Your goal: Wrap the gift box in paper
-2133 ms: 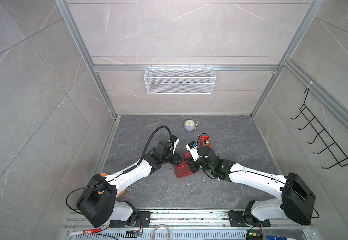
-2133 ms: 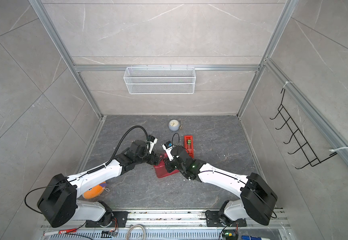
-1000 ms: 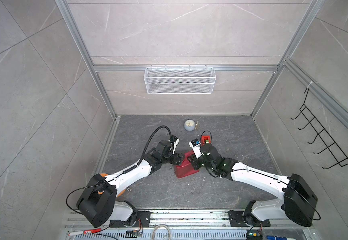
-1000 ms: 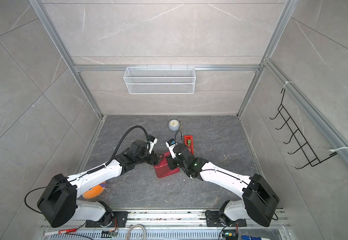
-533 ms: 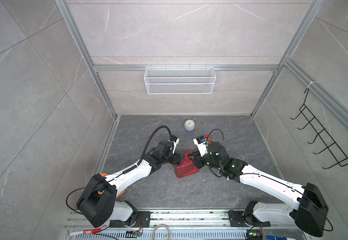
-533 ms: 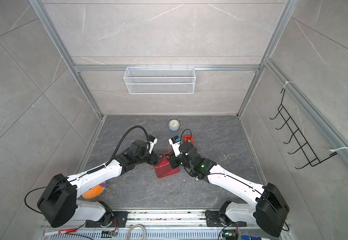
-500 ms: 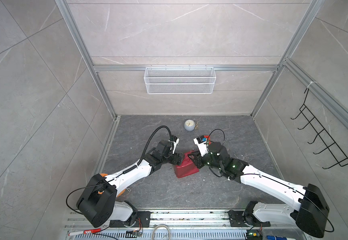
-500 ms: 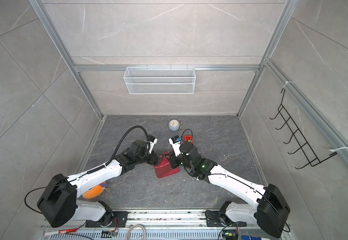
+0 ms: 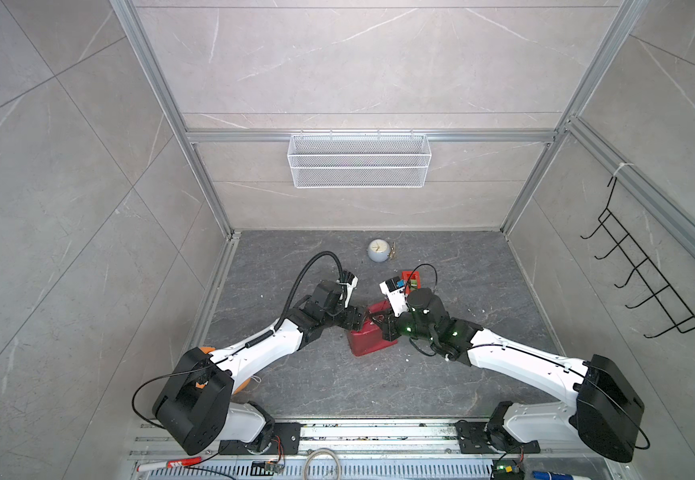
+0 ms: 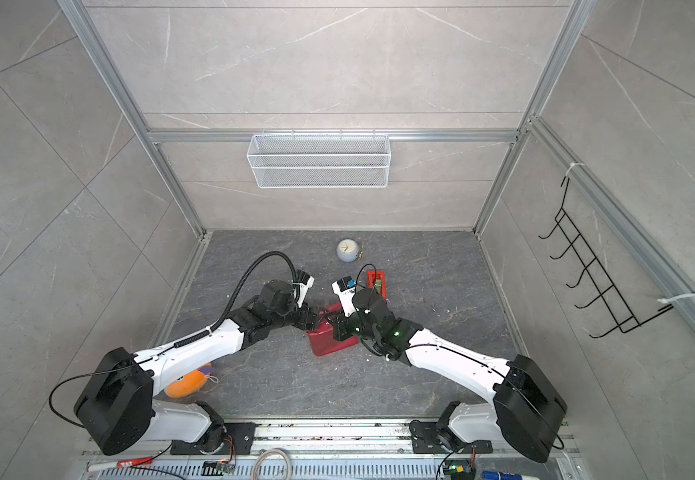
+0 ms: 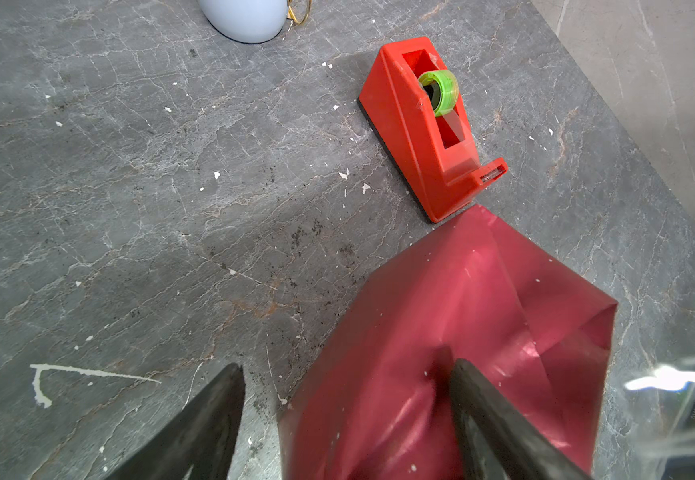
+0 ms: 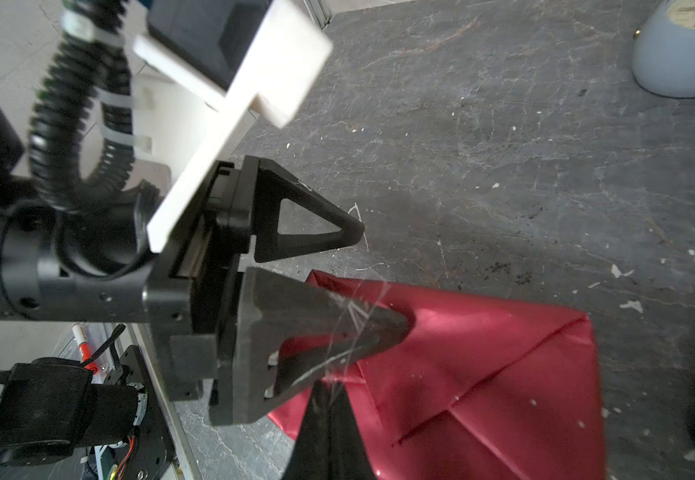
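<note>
On the tabletop [image 11: 171,208], one paper [image 11: 441,332], one dispenser [image 11: 416,137]

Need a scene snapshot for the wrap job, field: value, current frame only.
paper: maroon, folded closed, creased, lying on the table
gift box: not visible, presumably under the paper
left gripper: open, one finger resting on the paper
right gripper: shut on a clear tape strip that crosses the left gripper's finger
tape dispenser: red, green roll, upright, beside a paper corner
clock: pale blue, apart, toward the back wall
</note>
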`<state>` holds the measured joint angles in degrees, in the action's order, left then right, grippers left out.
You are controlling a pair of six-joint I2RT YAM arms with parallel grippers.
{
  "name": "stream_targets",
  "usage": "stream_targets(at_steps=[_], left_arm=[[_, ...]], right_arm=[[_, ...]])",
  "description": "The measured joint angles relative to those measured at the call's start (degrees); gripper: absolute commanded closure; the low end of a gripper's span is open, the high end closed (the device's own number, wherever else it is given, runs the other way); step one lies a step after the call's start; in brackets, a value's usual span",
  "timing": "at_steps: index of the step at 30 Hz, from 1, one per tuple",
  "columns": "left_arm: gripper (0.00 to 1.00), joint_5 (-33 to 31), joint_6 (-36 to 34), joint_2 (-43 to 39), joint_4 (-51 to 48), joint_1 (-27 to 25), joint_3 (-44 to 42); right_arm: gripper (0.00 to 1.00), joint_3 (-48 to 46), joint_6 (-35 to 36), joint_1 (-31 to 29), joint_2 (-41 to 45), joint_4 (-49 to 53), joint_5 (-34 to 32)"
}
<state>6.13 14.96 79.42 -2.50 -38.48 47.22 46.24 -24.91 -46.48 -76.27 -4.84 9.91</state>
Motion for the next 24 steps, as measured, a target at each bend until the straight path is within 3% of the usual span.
stream_targets(at_steps=[24], left_arm=[[0.21,0.02,0.02,0.0,0.0,0.0,0.0]], right_arm=[[1.0,-1.73,1.97,0.0,-2.01,-2.27,-2.08]])
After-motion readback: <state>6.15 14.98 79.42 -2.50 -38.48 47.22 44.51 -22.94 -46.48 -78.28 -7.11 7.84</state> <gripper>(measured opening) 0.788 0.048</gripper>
